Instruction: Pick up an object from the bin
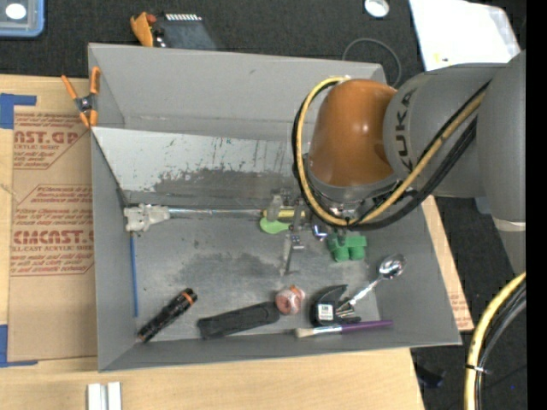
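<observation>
Gripper (293, 244) low under orange wrist cover at frame centre, open or closed cannot be told, light green piece (273, 223) just to its left, dark green block (347, 247) near on right, spoon (382, 276) lower right

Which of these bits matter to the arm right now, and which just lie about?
Job: gripper; grey bin; light green piece nearest it.
Lying about: green block; spoon; tape measure; purple brush; black marker.
</observation>
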You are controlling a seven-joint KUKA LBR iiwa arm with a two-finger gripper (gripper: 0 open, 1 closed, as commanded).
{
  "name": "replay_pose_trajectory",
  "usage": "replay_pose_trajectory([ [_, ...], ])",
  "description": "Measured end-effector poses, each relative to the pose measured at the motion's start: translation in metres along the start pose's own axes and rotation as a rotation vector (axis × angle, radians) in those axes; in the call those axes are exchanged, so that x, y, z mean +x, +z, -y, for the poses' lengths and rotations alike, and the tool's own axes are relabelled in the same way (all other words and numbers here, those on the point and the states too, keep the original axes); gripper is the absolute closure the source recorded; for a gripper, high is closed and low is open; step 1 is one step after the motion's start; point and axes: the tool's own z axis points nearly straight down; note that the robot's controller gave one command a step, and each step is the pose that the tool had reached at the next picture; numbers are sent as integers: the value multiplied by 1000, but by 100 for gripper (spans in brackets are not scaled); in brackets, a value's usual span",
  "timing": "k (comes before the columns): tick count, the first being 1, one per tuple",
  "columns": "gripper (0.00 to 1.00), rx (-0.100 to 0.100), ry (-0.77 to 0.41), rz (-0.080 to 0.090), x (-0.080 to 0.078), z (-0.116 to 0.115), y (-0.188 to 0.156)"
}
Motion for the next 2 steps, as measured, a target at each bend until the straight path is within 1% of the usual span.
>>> replay_pose_trajectory([
  [1, 0, 0, 1, 7, -2, 0, -5],
  [2, 0, 0, -210, 6, 48, 2, 9],
])
